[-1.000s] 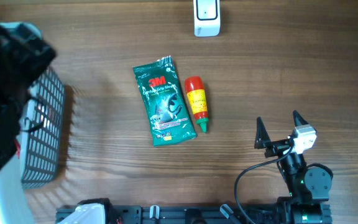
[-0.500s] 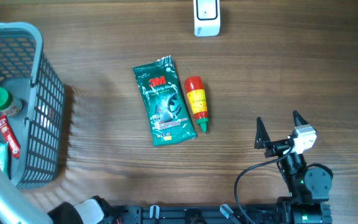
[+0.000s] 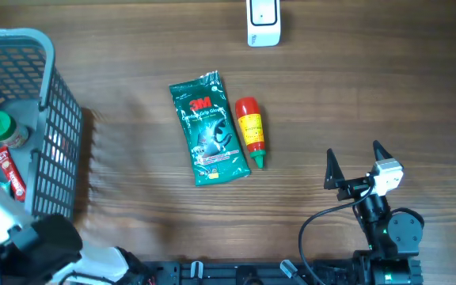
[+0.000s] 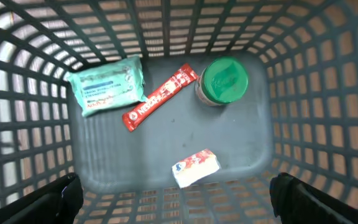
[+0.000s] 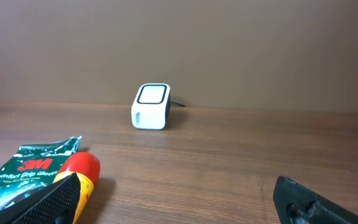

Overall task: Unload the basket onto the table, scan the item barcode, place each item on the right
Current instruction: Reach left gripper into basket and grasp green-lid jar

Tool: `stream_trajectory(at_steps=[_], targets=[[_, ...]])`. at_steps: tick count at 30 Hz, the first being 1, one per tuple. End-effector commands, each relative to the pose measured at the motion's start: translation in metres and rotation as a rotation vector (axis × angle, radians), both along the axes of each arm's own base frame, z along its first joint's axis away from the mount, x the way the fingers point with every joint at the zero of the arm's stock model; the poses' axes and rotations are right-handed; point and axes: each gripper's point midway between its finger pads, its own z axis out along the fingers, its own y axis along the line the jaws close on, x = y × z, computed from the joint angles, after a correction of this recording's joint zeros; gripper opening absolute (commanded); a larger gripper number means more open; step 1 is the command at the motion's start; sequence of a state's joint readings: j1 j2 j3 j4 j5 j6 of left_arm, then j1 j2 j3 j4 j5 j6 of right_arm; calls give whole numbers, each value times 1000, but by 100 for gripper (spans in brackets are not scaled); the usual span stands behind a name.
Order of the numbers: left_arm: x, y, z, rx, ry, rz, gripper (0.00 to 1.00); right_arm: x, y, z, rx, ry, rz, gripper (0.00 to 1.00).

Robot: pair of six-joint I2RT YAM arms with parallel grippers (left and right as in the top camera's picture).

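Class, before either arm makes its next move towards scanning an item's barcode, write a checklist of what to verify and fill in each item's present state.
1. The left end effector is open, facing into the basket: ok.
2. The right end effector is open and empty: ok.
3. The scanner has nothing in front of it: ok.
4. An item is held for scanning: not ok; the green packet and red bottle lie on the table.
5. Barcode position on either item is known: cannot tell.
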State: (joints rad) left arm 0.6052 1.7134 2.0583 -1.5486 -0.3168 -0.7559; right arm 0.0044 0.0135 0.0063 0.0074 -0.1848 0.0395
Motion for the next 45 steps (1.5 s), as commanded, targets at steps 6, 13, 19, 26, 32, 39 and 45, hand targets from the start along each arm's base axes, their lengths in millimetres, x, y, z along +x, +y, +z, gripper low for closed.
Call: stream_trajectory(at_steps=[6,13,19,26,32,39,45], targets=[[15,18,-58,-69,-15,272,100,0,-1,3,-11,-15,-8,100],[30,35,-94,-50,-74,318,100,0,-1,3,-11,-15,-8,100],[40,52,-118,-21,-122,324,100,0,-1,3,-11,-15,-8,100],[62,66,-126,27,-162,231,100,0,-1,3,-11,-15,-8,100],[74,73,-160,0,-130,229,100,0,-1,3,-11,-14,-8,100],[87,76,-199,-48,-110,220,100,0,-1,3,-11,-15,-8,100],[93,79,-221,-64,-97,219,100,0,-1,3,-11,-14,-8,100]])
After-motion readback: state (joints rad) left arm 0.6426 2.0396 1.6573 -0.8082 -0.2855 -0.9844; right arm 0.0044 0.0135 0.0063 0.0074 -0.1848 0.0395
